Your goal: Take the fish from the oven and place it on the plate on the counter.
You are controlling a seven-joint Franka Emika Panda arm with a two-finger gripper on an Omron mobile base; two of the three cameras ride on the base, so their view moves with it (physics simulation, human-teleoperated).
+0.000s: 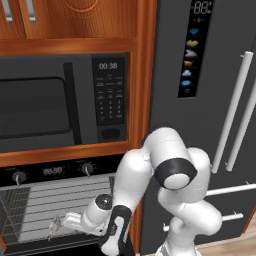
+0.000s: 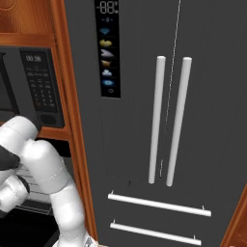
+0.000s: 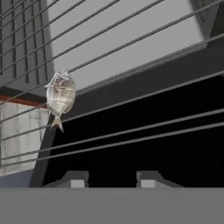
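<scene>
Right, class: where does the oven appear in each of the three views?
Left base view: the oven is at lower left, under the microwave.
Right base view: the oven is a dark sliver at bottom left, behind the white arm.
Hand view: the oven's wire rack crosses the picture, with the fish at left.
Shared landmark: the microwave keypad, in both base views.

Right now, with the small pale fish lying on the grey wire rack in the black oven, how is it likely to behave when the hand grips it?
The small pale whitish-grey fish looks thin and flat, so probably light. It rests on the thin grey wire rack, so a nudge could slide it along or tip it between wires. Its tapered tail probably offers poor purchase; the rounder body seems safer.
</scene>
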